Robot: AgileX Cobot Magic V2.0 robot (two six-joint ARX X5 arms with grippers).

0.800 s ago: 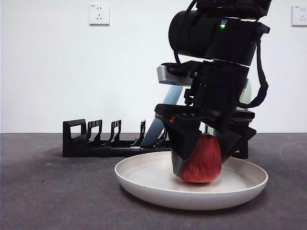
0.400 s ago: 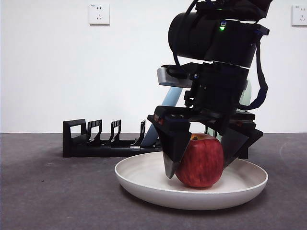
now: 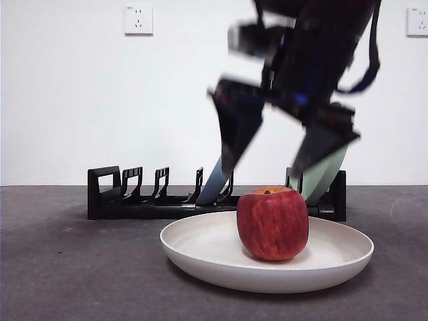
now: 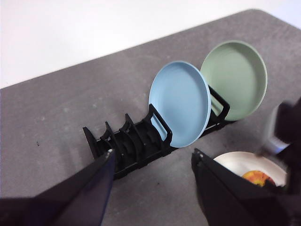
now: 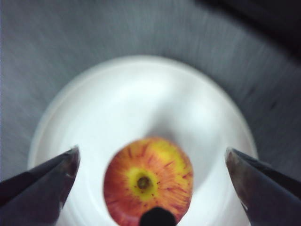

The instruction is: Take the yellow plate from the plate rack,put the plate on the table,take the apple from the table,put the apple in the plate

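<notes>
The red apple point(image 3: 273, 223) sits upright in the cream yellow plate point(image 3: 200, 251), which lies flat on the dark grey table point(image 3: 67, 267). My right gripper point(image 3: 281, 150) is open and empty, blurred, straight above the apple and clear of it. In the right wrist view the apple point(image 5: 148, 186) lies between my spread jaws, in the plate point(image 5: 141, 103). The black plate rack point(image 3: 134, 197) stands behind the plate. My left gripper point(image 4: 153, 162) is open and empty, high above the rack point(image 4: 136, 141); the plate point(image 4: 235, 162) and apple point(image 4: 258, 178) show at the side.
A light blue plate point(image 3: 215, 180) and a pale green plate point(image 3: 324, 175) stand upright in the rack; both show in the left wrist view, blue point(image 4: 181, 103) and green point(image 4: 235, 77). A white wall with two sockets is behind.
My right gripper let go of the apple, opened wide and rose well above it. The apple now rests alone in the plate.
</notes>
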